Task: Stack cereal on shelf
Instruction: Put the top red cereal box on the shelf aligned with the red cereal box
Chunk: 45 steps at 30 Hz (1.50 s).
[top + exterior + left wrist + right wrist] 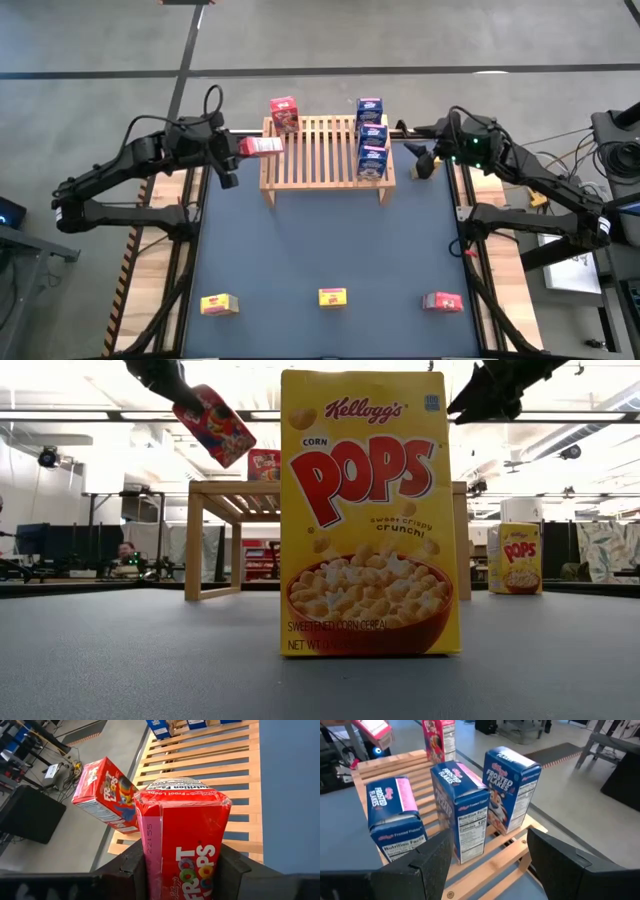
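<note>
A red cereal box (185, 845) hangs above the left edge of the wooden shelf (325, 150), with my left gripper (243, 148) shut on it. Another red box (283, 113) stands on the shelf's far left corner. Three blue boxes (372, 135) stand in a row along the shelf's right side. My right gripper (490, 865) is open just off the shelf's right end, level with the blue boxes and touching nothing. Two yellow boxes (219, 304) (333, 296) and a red one (442, 301) stand on the table near its front edge. My left gripper pinches the red box between its two fingers, one on the broad front face and one on the broad back face. The fingers come from the table's left, slanting down. The box is lifted clear and tilted, its bottom end (182, 795) pointing away over the slats.
The shelf's middle slats (315, 150) are bare between the red box and the blue row. The dark table mat (320, 240) stretches between the shelf and the front boxes. Cables and equipment (610, 150) lie beyond the table's right side.
</note>
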Tool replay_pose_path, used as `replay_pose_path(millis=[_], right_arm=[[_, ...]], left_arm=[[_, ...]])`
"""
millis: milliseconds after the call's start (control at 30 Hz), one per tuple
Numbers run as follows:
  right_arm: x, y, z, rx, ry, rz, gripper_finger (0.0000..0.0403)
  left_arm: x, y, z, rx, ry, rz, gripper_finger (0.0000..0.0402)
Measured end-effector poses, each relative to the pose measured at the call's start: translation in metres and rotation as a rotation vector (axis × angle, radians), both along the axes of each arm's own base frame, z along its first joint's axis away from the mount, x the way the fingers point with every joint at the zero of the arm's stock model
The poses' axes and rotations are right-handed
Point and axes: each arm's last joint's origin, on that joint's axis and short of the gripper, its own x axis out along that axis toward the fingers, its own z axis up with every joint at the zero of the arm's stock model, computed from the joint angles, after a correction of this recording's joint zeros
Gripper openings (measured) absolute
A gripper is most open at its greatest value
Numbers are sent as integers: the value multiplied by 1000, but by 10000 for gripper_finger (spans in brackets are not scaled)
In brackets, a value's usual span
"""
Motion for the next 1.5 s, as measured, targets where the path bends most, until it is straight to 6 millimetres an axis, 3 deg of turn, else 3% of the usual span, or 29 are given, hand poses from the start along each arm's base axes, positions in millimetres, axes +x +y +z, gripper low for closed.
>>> replay_pose_path(millis=[433,800,1100,1500], right_arm=[[0,0,3,-3,-15,0,244],[0,0,3,-4,-15,2,244],[0,1,3,3,-19,25,244],[-1,2,4,-9,-14,29,244]], left_arm=[[21,15,-9,-17,41,4,172],[49,29,2,-50,10,-64,172],[82,58,-8,-118,71,-86,172],[99,95,10,-266,201,-68,217]])
